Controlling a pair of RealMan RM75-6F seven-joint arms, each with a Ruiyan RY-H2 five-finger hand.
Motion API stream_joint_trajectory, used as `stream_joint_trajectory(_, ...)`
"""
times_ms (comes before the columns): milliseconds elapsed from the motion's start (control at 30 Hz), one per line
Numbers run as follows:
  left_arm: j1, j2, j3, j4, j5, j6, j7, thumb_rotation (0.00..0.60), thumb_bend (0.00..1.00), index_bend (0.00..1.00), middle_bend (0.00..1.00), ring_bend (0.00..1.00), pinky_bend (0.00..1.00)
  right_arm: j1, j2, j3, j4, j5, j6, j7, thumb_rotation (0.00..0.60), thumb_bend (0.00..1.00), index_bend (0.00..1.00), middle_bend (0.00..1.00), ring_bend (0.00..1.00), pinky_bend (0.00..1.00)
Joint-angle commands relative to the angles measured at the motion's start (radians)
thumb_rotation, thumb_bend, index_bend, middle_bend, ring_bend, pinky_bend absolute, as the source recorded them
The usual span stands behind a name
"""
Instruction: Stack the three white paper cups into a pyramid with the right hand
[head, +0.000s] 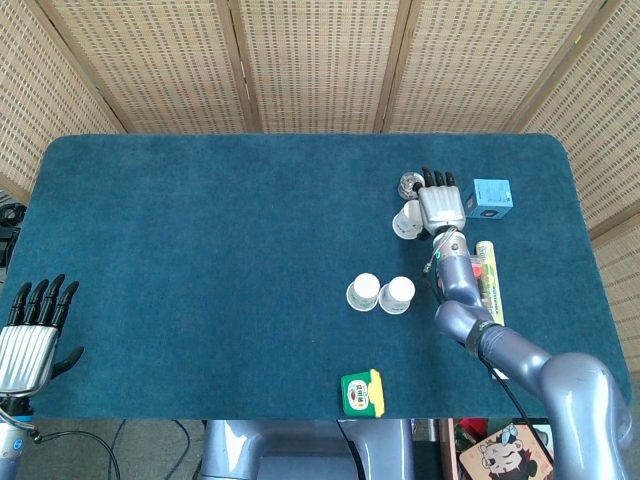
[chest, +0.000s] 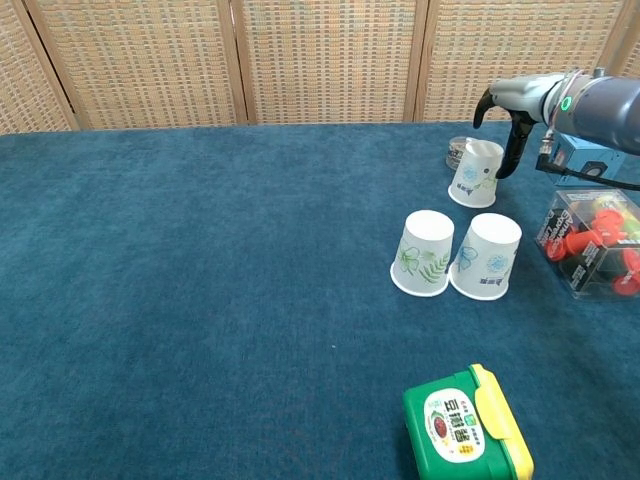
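Observation:
Two white paper cups (chest: 424, 252) (chest: 487, 256) stand upside down, side by side and touching; the head view shows the same pair (head: 363, 292) (head: 398, 294). The third cup (chest: 476, 173) (head: 406, 224) stands upside down farther back. My right hand (chest: 508, 112) (head: 440, 202) hovers just to the right of that cup, fingers (chest: 514, 150) hanging down beside its wall, holding nothing. My left hand (head: 30, 330) hovers over the table's near left corner, fingers straight and apart.
A small metal tin (chest: 460, 152) sits just behind the third cup. A blue box (chest: 590, 155) and a clear box of red items (chest: 595, 240) lie at the right. A green and yellow container (chest: 465, 425) lies near the front edge.

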Motion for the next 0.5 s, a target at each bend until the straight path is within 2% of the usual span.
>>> stream_joint_trajectory(33,-0.001,-0.002,0.001,0.001,0.001,-0.001,0.004,0.600,0.21,0.00,0.00,0.00,0.00,0.002,-0.019,0.001,0.034,-0.016,-0.023,0.019,0.600,0.13,0.26,0.00,0.00,0.00)
stream_joint_trajectory(233,-0.003,-0.006,0.002,0.002,-0.003,-0.007,0.015,0.600,0.21,0.00,0.00,0.00,0.00,0.010,-0.057,0.003,0.114,-0.046,-0.059,0.047,0.600,0.13,0.32,0.00,0.00,0.00)
stream_joint_trajectory(300,-0.004,-0.007,0.003,0.002,-0.004,-0.010,0.018,0.600,0.21,0.00,0.00,0.00,0.00,0.011,-0.070,0.007,0.139,-0.061,-0.066,0.063,0.600,0.13,0.38,0.00,0.00,0.00)
stream_joint_trajectory(500,-0.006,-0.009,0.004,0.001,-0.004,-0.012,0.025,0.600,0.21,0.00,0.00,0.00,0.00,0.009,-0.095,0.011,0.185,-0.100,-0.081,0.094,0.600,0.13,0.46,0.00,0.00,0.00)
